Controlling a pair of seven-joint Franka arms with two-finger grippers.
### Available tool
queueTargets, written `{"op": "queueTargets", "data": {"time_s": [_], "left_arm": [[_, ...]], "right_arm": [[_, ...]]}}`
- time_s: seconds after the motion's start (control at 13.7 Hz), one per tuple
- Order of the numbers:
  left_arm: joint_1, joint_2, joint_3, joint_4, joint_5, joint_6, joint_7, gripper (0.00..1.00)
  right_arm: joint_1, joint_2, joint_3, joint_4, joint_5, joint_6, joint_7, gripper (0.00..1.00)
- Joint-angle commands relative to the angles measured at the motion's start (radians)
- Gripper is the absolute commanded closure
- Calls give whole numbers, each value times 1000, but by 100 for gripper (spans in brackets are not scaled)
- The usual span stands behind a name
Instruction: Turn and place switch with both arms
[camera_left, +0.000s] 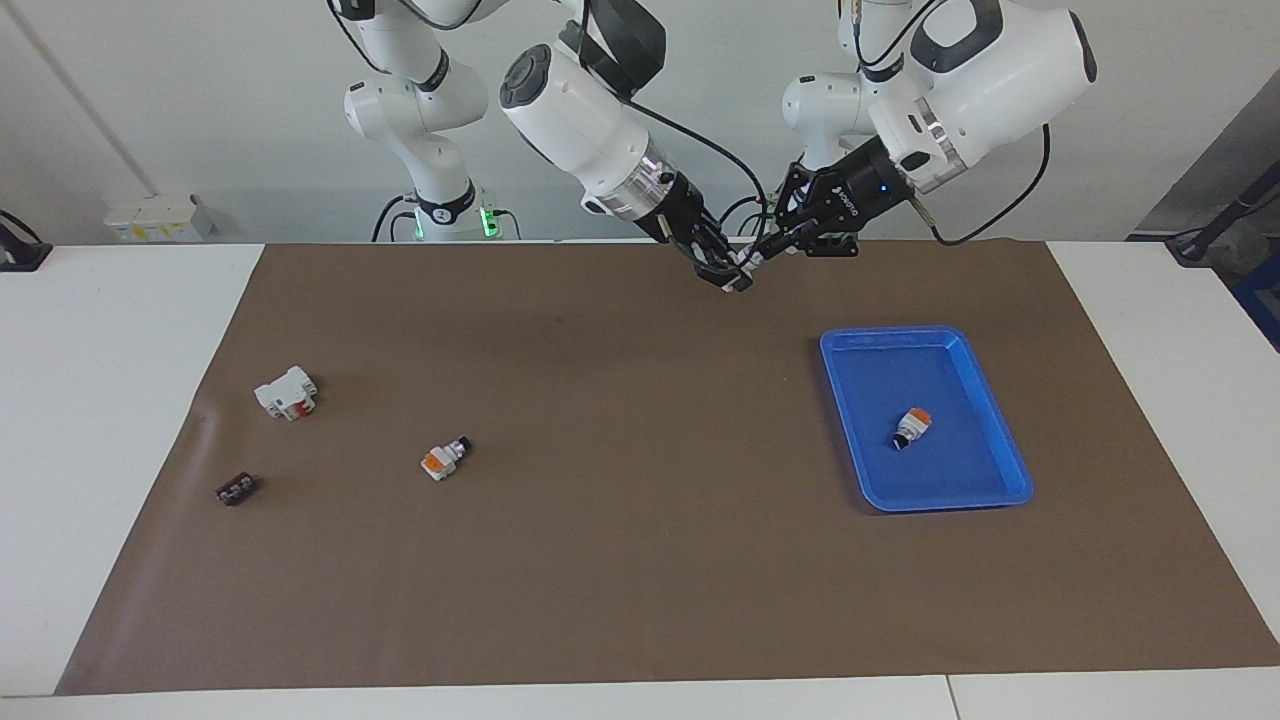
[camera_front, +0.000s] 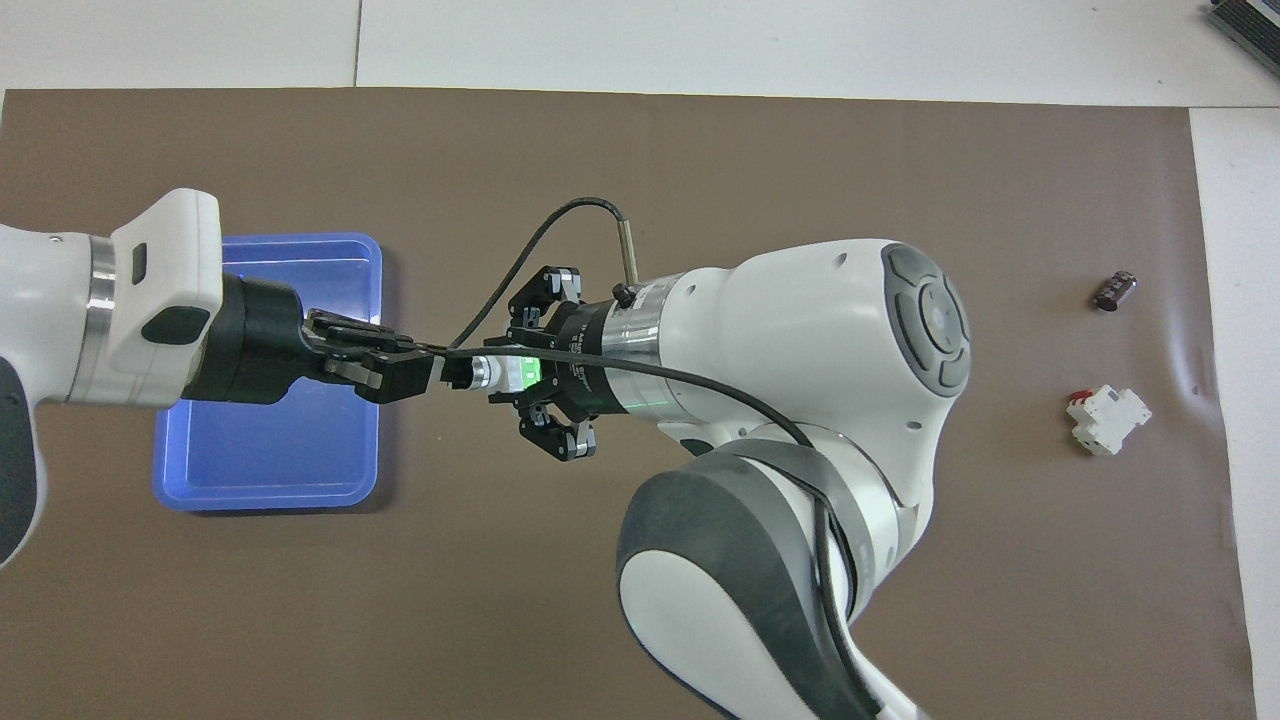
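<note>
Three switches are showing: one (camera_front: 497, 371) in the air, one (camera_left: 445, 458) on the mat, one (camera_left: 910, 427) in the tray. One blue tray (camera_left: 985, 400), one white block (camera_left: 286, 393) and one small black part (camera_left: 236, 489) are lying there too.

Switch (camera_front: 497, 372) mostly covered between the left gripper (camera_front: 432, 372) and right gripper (camera_front: 512, 372); only green end and silver collar showing from overhead, barely a speck from the facing view. Blue tray (camera_front: 270, 470) partly hidden under the left arm from overhead. Small dark part (camera_left: 236, 489) too small to identify. Both arms cut off by picture edges.
</note>
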Motion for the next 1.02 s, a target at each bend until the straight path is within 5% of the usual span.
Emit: {"op": "queueTargets", "data": {"time_s": [0.0,0.66,0.73,0.8,0.95], "left_arm": [[-32,-40,0,-30,-14,-103,74,100],[-22,-42,6,-34,8,-105,94,100],[-24,-42,7,-34,9,-97,93,100],[-24,-40,6,-34,11,-87,85,100],[-22,-42,7,-34,11,-89,79,100]], "right_arm": [[-9,8,11,16,7,45,-14,100],[-11,8,11,16,7,45,-9,100],[-11,6,11,16,8,45,-5,56],[-9,0,11,14,7,44,-3,1],[-9,-9,11,4,7,42,-5,0]]}}
